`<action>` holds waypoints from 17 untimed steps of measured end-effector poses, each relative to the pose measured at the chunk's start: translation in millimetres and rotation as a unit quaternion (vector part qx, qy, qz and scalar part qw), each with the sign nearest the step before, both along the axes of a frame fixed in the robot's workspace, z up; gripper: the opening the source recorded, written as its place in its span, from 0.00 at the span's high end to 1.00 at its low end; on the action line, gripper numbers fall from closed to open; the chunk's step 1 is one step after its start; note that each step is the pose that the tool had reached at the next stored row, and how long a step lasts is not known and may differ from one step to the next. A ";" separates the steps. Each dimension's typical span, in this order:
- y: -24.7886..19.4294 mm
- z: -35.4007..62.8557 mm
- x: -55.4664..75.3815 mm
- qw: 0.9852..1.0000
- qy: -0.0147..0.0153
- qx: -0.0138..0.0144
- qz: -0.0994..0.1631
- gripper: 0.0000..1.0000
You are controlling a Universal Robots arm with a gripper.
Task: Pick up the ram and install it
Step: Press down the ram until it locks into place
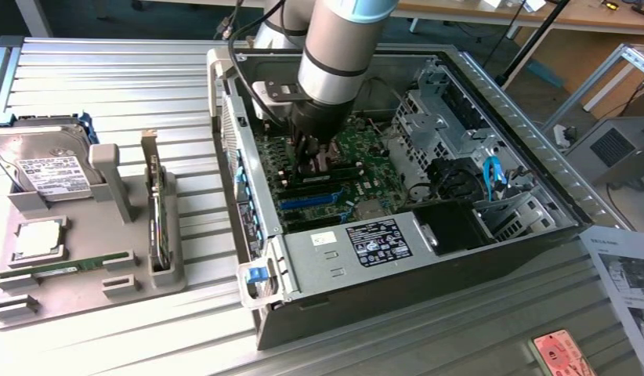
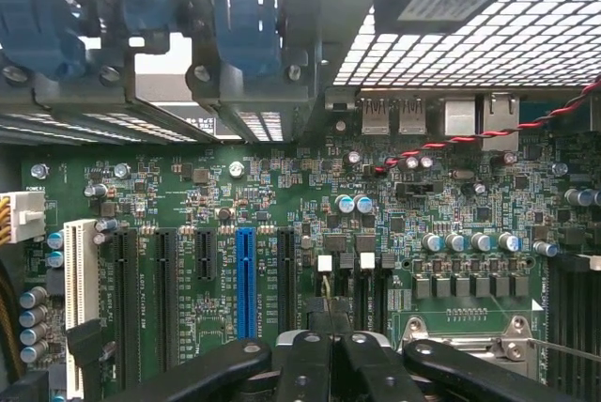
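the grey robot arm [image 1: 338, 55] is seen reaching down into the open black-and-silver computer case [image 1: 406, 258], which lies on its side on the ribbed metal table [image 1: 124, 70]. the black gripper [image 1: 313, 153] is held low over the green motherboard [image 1: 349, 168], and in the wrist view the gripper [image 2: 329, 350] is shown with its fingers [image 2: 302, 364] drawn together, clenched; nothing is pinched between them. a blue expansion slot [image 2: 245, 270] and black slots beside it are seen on the motherboard [image 2: 282, 195] just ahead of the fingertips. on the exterior view's left, a grey moulded holder tray [image 1: 92, 270] is set on the table. a long, thin green ram stick [image 1: 66, 266] is seen lying flat in the tray, well apart from the gripper. a silver hard drive [image 1: 45, 164] is stood at the tray's far end, and a larger card with a metal bracket [image 1: 155, 211] is stood upright on edge in the tray.
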State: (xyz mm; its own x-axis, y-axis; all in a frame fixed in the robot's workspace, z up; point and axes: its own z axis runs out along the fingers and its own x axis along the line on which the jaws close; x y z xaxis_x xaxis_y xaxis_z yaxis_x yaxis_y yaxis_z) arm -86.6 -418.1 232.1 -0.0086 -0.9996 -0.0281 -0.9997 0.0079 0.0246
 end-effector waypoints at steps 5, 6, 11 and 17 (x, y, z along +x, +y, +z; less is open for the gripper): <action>0.0 -0.2 0.0 1.000 0.000 0.000 0.000 0.89; 0.0 -0.5 0.0 1.000 0.000 0.000 0.000 0.89; 0.0 -1.3 0.0 1.000 0.000 0.000 0.000 0.89; 0.0 -2.6 0.0 1.000 0.000 0.000 0.000 0.89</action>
